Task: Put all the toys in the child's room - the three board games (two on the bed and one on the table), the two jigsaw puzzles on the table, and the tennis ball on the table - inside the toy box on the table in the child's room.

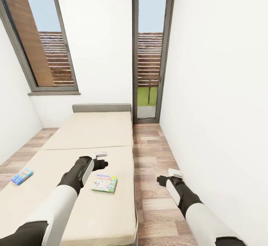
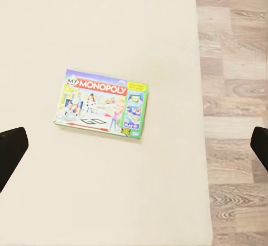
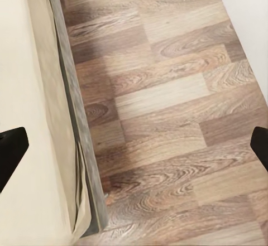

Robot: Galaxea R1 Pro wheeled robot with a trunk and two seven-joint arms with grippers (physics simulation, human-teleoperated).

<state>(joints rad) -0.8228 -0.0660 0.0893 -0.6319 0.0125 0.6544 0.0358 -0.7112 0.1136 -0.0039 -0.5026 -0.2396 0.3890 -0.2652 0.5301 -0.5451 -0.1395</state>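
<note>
Two board games lie on the beige bed. A pale Monopoly box with green rests near the bed's right edge, and a small blue box lies at its left edge. My left gripper hovers open above the mattress, just beyond the Monopoly box. In the left wrist view the Monopoly box lies flat on the bed, with the left gripper spread wide above it. My right gripper is open over the wood floor beside the bed. The table, toy box, jigsaw puzzles and tennis ball are out of view.
A strip of wood plank floor runs between the bed's right side and the white wall. The right wrist view looks down on the bed's edge and floor. A grey headboard and tall windows stand at the far end.
</note>
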